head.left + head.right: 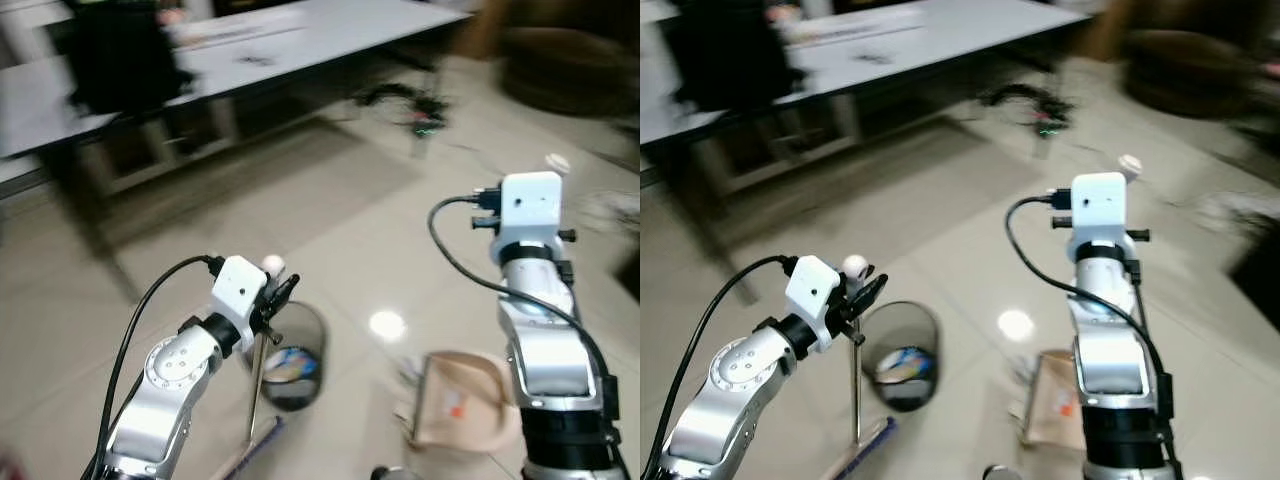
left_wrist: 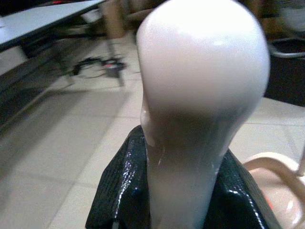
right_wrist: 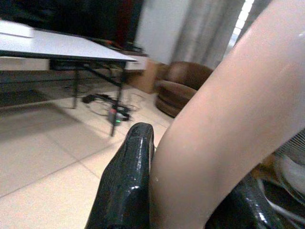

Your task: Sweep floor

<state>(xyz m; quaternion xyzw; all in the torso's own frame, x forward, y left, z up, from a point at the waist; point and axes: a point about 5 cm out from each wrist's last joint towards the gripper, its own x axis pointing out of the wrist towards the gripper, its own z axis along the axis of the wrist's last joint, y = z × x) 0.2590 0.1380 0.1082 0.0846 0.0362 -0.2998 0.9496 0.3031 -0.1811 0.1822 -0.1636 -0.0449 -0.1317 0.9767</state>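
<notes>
My left gripper (image 1: 277,293) is shut on the thin metal shaft of a broom (image 1: 257,385), just under its white knob. The shaft runs down to a purple head (image 1: 250,455) on the tiles. Two black fingers show beside the knob. My right gripper (image 3: 190,162) is shut on the beige upright handle of a dustpan (image 1: 465,400), which rests on the floor by my right arm (image 1: 530,300). The handle's pale tip (image 1: 557,163) sticks up past the wrist. Between the two tools stands a black mesh waste bin (image 1: 295,350) with blue and white rubbish inside.
A long grey table (image 1: 300,40) crosses the back, with a dark bulky shape (image 1: 120,60) at its left end. Cables and a green-lit device (image 1: 420,110) lie on the pale tiles. A brown seat (image 1: 570,65) stands at the back right, a fan (image 3: 286,162) further right.
</notes>
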